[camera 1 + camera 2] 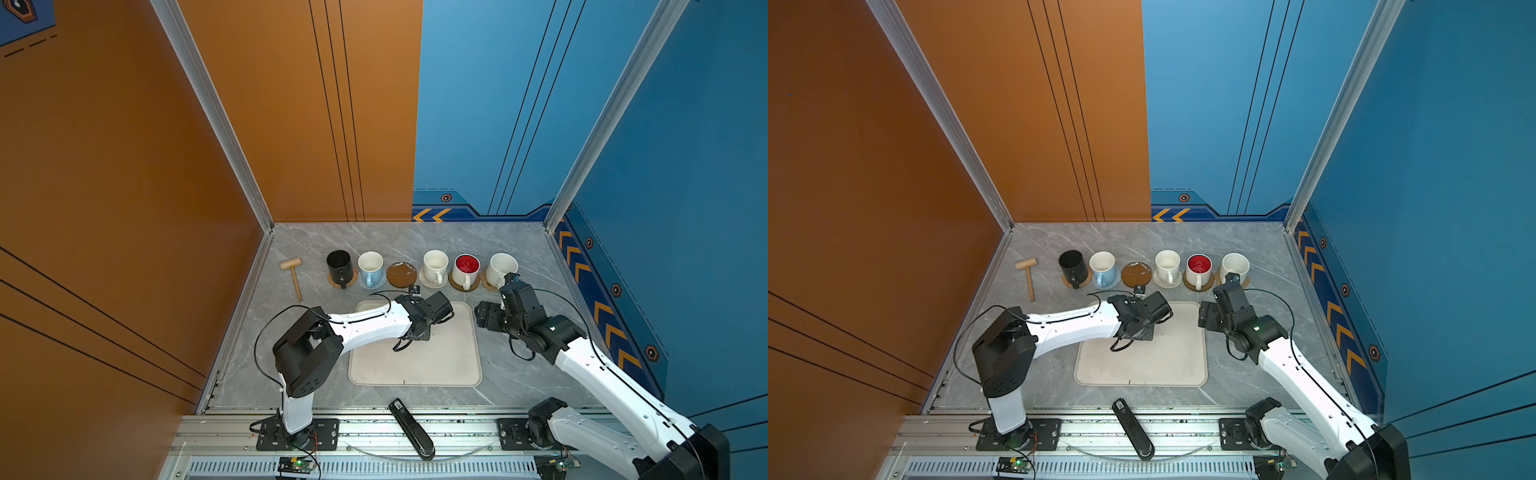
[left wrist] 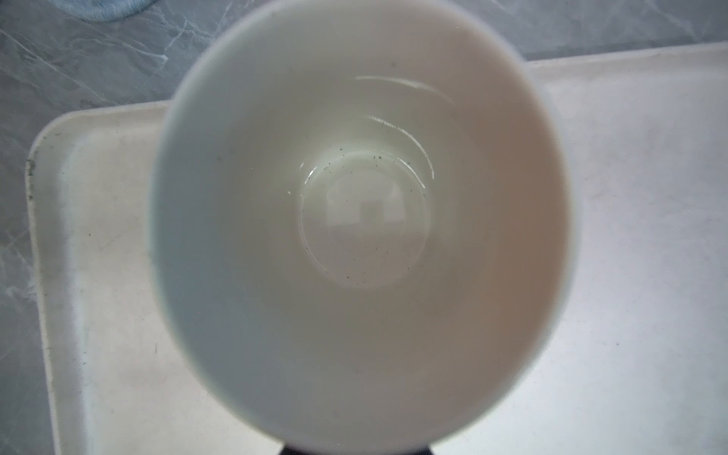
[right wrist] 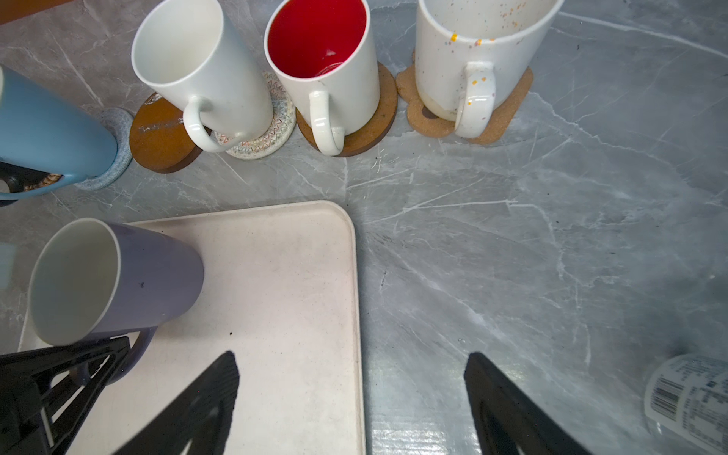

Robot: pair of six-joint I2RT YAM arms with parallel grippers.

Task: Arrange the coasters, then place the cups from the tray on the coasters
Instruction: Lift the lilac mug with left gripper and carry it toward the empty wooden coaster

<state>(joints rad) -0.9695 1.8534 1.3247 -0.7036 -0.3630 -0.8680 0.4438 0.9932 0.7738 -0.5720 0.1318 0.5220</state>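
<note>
Five cups stand in a row on coasters at the back: black (image 1: 338, 264), light blue (image 1: 370, 268), plain white (image 1: 434, 266), red-inside (image 1: 466, 269) and speckled (image 1: 500, 268). A brown disc coaster (image 1: 402, 274) between the blue and white cups is bare. The lavender cup (image 3: 149, 283) stands on the tray (image 1: 436, 361) near the middle of its far edge. My left gripper (image 3: 78, 362) is closed round its handle from above; the cup's white inside (image 2: 354, 236) fills the left wrist view. My right gripper (image 3: 352, 366) hangs open over the tray's far right corner, holding nothing.
A wooden mallet (image 1: 293, 274) lies left of the cup row. A black hand-held device (image 1: 411, 428) rests across the front rail. A labelled clear container (image 3: 689, 398) lies on the table near my right gripper. Walls close in on the left, back and right.
</note>
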